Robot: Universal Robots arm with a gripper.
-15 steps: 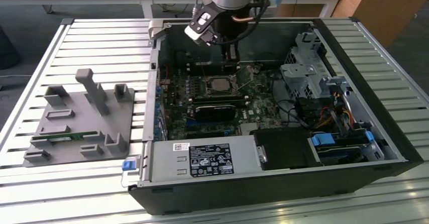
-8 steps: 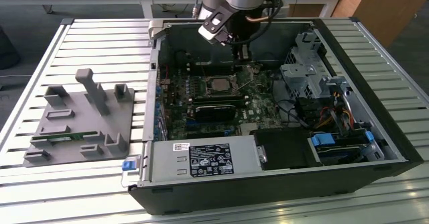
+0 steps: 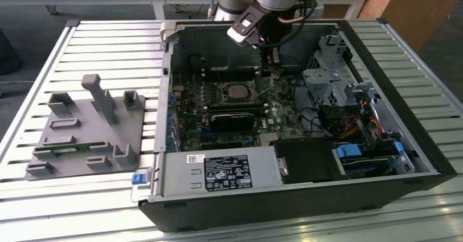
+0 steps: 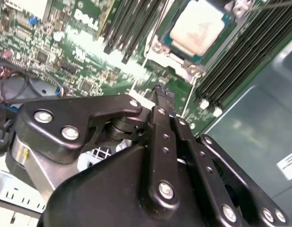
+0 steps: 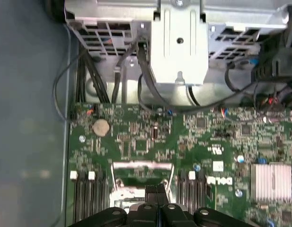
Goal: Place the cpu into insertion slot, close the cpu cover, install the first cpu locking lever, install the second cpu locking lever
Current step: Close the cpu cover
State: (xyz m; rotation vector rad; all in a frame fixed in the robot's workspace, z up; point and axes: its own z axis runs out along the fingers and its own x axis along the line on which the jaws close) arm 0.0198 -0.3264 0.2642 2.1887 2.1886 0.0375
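The cpu (image 4: 197, 26), a square chip with a silvery-beige top, lies flat in the insertion slot (image 3: 235, 91) on the green motherboard. A thin silver frame, the cpu cover (image 4: 170, 53), lies around it. One thin silver locking lever (image 3: 266, 91) slants up beside the slot on the exterior view's right. My gripper (image 4: 159, 90) hovers just beside the slot, near that lever, its black fingers pressed together with nothing visible between them. In the first wrist view the gripper (image 5: 156, 189) sits at the slot's metal rim (image 5: 142, 166).
The open black computer case (image 3: 391, 139) lies on a slatted table. Inside are a metal drive cage (image 3: 329, 82), cables (image 3: 354, 125), a power supply (image 3: 217, 171), a black card (image 3: 231, 120) and memory slots (image 4: 131, 23). A grey fixture block (image 3: 87, 128) stands outside, on the exterior view's left.
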